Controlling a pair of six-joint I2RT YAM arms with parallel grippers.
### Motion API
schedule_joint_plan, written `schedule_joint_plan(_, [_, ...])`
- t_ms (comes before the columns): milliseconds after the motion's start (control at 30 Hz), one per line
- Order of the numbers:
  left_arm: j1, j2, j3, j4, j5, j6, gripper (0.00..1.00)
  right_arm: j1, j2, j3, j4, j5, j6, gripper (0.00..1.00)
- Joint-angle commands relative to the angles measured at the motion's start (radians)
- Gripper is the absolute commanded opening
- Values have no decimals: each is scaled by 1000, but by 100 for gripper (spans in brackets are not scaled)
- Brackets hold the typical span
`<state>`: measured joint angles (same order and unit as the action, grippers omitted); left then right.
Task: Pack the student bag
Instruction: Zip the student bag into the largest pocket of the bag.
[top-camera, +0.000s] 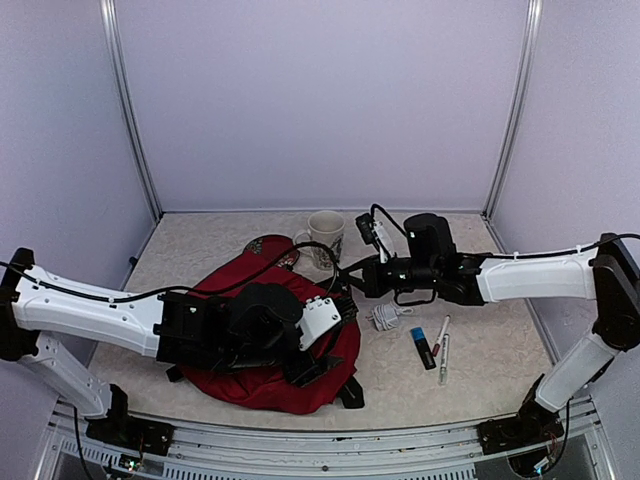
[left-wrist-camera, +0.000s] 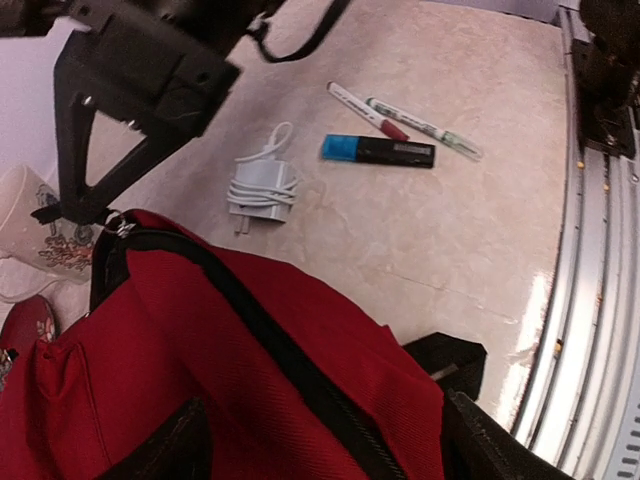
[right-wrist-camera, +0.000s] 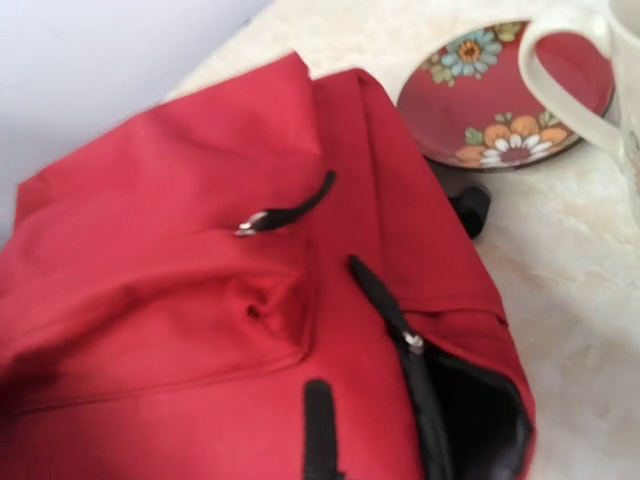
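Observation:
The student bag (top-camera: 255, 385) is a dark-red backpack lying flat at the front left of the table. My left gripper (top-camera: 318, 366) is over its right side. In the left wrist view the jaws (left-wrist-camera: 325, 455) are open wide and straddle a fold of the bag (left-wrist-camera: 200, 330) with a black zipper line. My right gripper (top-camera: 348, 290) reaches to the bag's far right edge. Its black fingers (left-wrist-camera: 75, 205) end beside a metal zipper ring (left-wrist-camera: 113, 222). The right wrist view shows the bag (right-wrist-camera: 180, 250), a zipper pull (right-wrist-camera: 410, 341) and a dark opening, but no fingers.
A white mug (top-camera: 325, 235) and a red floral plate (top-camera: 270, 248) stand behind the bag. A white charger (top-camera: 388, 317), a blue-capped black highlighter (top-camera: 423, 347) and two pens (top-camera: 441, 345) lie to the right. A metal rail (left-wrist-camera: 590, 300) runs along the near edge.

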<state>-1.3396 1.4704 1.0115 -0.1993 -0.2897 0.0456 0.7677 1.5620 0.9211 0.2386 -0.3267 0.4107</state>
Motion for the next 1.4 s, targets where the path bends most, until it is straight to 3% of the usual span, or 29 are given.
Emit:
schedule_joint_plan(0, [50,75,72,48,-74,-30,75,10,-82,-50,61,51,41,0])
schedule_joint_plan(100, [66,133,104,52,-61,-24,71,11,-109,-69,64,63,42,0])
schedule_joint_plan(167, [69,163,123,30,-85,-24,62,11,-123,-77,66,69,74,0])
schedule_joint_plan(233, [67,173,127,21,-95,-20,42,11,-127,-80,71,70,76,0])
schedule_joint_plan(333, [51,150,108,37,-66,-6,0,9,-124,-73,65,83,57,0])
schedule_joint_plan(700, [-121,-39,-14,34,71,100,0,-90,50,107,23,105,-58,0])
schedule_joint_plan(1167, [-154,-321,-137,-26,246,98,0,-133,218,295,-12,41,-73,0])
schedule_joint_plan(1367, [-171,-382,-151,-72,235,78,0,-130,287,367,9,49,-59,0])
